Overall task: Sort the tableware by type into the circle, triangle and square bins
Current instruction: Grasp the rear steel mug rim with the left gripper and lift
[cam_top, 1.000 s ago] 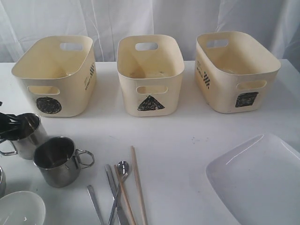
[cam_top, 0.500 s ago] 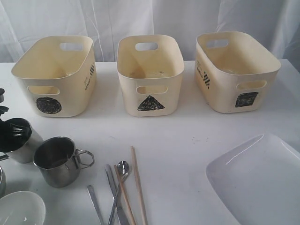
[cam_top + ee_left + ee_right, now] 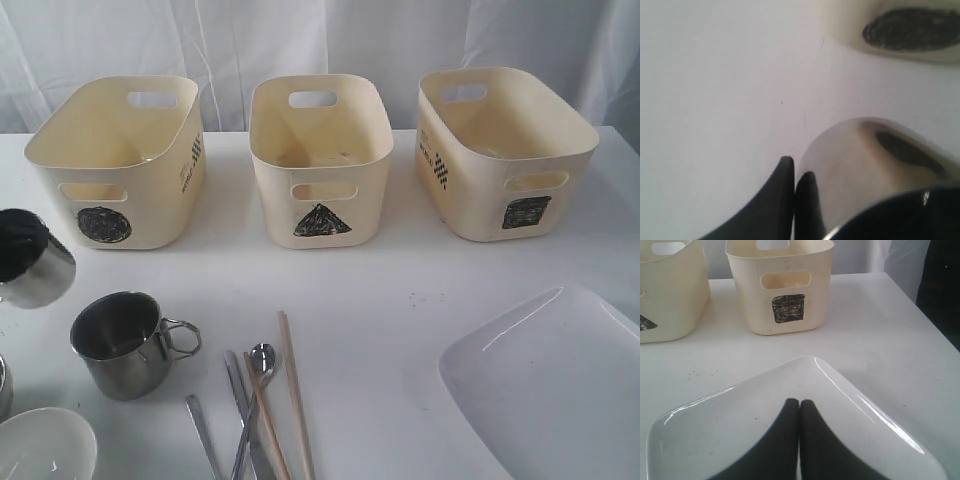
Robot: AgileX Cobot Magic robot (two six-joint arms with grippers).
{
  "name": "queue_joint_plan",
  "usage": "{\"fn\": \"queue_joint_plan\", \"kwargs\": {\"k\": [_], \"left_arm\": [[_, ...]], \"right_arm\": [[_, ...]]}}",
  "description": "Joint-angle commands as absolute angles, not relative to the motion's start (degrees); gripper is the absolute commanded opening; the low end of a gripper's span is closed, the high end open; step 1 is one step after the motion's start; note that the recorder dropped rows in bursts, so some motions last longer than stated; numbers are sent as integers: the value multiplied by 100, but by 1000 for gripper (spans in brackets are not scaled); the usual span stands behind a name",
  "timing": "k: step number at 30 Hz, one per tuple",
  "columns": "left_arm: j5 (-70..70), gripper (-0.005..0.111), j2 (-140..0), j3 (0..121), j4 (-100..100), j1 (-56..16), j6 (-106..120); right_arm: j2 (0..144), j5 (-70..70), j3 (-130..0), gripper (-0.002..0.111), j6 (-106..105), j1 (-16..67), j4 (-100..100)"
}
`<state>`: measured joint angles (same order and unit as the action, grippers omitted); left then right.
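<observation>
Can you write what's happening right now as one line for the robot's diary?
left gripper: shut on tilted mug | right gripper: shut, over plate | other mug: on table

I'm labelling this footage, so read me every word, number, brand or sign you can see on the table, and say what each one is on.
No words or numbers are readable, only drawn signs.
Scribbled black circle: front of the left tub.
Scribbled black triangle: front of the middle tub.
Scribbled black square: front of the right tub.
Side print with chequered patch, left tub and right tub: too small to read.
</observation>
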<state>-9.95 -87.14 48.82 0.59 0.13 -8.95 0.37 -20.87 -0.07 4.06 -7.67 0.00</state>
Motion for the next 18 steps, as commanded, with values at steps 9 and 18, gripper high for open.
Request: {"fn": "queue_joint_plan", "kwargs": {"k": [9, 18], "left_arm": [[-2102, 0, -6725, 4880, 176, -7, -909], [1446, 0, -6019, 4880, 219, -7, -932]], "right_arm": [[0, -2012, 0, 0, 429, -802, 0], [0, -2012, 0, 0, 429, -802, 0]]}}
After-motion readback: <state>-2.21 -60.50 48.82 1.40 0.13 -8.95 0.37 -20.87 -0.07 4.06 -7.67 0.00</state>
